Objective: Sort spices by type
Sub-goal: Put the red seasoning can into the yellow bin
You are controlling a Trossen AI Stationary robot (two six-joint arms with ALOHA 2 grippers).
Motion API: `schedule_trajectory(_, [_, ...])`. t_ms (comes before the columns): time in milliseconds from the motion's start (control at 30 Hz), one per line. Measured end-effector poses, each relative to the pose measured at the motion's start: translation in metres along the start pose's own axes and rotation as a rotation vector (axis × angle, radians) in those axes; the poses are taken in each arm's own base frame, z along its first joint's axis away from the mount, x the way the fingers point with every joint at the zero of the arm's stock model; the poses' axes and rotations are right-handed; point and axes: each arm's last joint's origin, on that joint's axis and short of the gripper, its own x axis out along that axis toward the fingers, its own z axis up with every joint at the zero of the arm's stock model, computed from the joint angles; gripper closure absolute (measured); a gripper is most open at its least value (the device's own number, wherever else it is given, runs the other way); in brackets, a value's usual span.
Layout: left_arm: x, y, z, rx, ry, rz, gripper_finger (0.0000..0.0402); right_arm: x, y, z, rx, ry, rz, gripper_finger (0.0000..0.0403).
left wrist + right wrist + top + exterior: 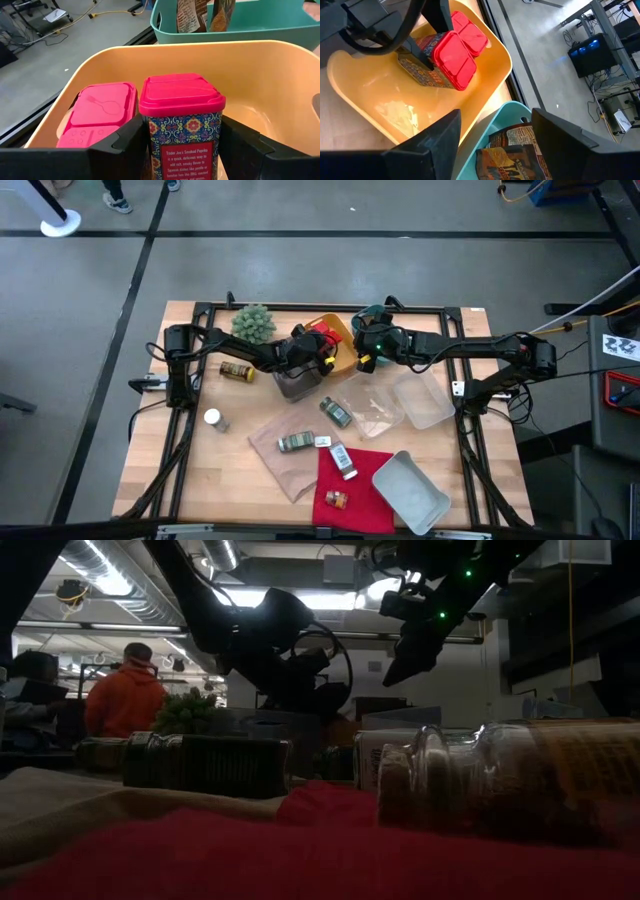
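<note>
**Red Tin Goes Into the Yellow Tray**

At the back of the table, the left gripper (182, 150) holds a red paprika tin (181, 125) between its two dark fingers. The tin sits upright inside the yellow tray (343, 340). Another red tin (97, 115) is already there, right beside it and lying with its lid up. So the red tins are being put together.

The right gripper (495, 145) hangs over the teal tray (502, 112) next door. Its fingers are spread wide and hold nothing. Under it, inside the teal tray, I can see some packets with writing on them (512, 150).

More spices wait on the table. A brown jar (237, 370) lies near the spiky green plant (253, 323). A white-capped jar (213, 419) stands alone on the wood. A green jar (336, 412) and another green jar (296, 442) lie near the middle. A white jar (343, 461) and a small orange jar (335, 499) lie on the red cloth (350, 480).

What could go wrong? If the left gripper lets go while the tin is tipped, I think it may fall over onto the other tin. If the fingers open only a little, the tin may stick and get pulled back up. The two arms are close, so they may bump when one moves away.
</note>
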Motion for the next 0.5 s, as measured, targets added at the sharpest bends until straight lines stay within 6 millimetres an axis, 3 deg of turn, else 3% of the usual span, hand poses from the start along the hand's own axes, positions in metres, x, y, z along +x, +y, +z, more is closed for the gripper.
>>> schedule_trajectory(500, [0.0000, -0.0001, 0.0013, 0.074, -0.013, -0.001, 0.0202, -0.0001, 0.0001, -0.0002, -0.001, 0.002, 0.001, 0.0162])
